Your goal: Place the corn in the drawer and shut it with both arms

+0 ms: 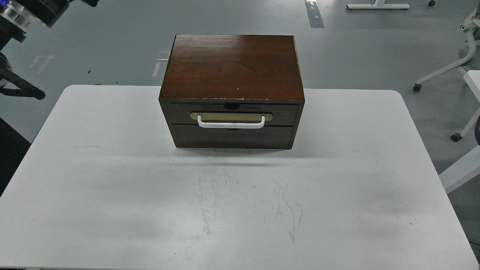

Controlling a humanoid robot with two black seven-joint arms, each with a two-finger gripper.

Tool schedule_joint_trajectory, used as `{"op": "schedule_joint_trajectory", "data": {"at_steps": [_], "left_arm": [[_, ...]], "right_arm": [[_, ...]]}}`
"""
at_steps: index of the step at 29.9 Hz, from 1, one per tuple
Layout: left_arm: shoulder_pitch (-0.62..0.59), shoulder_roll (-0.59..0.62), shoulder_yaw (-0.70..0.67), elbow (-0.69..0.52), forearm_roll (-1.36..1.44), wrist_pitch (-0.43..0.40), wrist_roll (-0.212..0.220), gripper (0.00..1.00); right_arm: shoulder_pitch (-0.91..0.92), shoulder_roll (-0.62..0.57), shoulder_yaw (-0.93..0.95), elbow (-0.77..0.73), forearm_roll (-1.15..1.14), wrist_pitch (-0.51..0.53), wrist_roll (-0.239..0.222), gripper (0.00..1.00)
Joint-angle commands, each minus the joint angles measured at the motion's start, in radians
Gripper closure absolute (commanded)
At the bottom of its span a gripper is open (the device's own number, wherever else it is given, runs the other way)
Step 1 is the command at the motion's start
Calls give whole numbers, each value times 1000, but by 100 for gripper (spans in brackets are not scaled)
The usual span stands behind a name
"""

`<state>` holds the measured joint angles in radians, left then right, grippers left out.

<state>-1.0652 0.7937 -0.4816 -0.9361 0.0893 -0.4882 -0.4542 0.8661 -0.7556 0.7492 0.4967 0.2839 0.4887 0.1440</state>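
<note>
- Corn, the bright yellow toy cob the task names, shows nowhere in the head view: not on the white surface (112, 195), not on top of the dark brown wooden cabinet (232, 67).
- The dark brown drawer (231, 114), the upper of the two fronts, sits flush with the cabinet face, so it reads as closed; its pale inside cannot be seen.
- A white bar handle (231, 123) on a tan plate (231, 116) crosses the drawer front, and the cabinet's top front edge above it is chipped, with pale flecks along the line.
- Below it lies a plain lower front panel (232, 137) with no handle.
- Judged from this, either the cob is already shut inside and the task is essentially done, or nothing has begun; the view cannot settle which, since the closed front hides whatever is inside.
- The black left arm (26, 13) with its silver wrist ring shows only at the top left corner, raised well clear of the cabinet; its claw is cut off by the edge, so how far it is open, or whether it carries anything, cannot be told.
- No part of the right arm or its claw appears.
</note>
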Motion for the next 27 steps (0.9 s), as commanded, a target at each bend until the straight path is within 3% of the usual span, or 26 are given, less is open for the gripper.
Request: {"op": "schedule_joint_trajectory", "data": {"at_steps": [1,4,11,21,27], "left_arm": [[42,-37,-3,100,-95,-1,17,4],[71,-63,-6,177,-195,-1,28,4],[169,-74,-11,249,-474,-1,138,4],[172,-145,-5,395,-456,-1,143,4],[177,-157,-11,489,-453,-1,141,4]], "right_arm": [[-2,5,7,-3,0,0,-1,0],[2,13,15,-4,3,0,-3,1],[-7,50,39,-26,126,0,-14,0],[-42,134,35,-24,126,0,-40,0],[-44,140,41,-29,124,0,-32,0]]}}
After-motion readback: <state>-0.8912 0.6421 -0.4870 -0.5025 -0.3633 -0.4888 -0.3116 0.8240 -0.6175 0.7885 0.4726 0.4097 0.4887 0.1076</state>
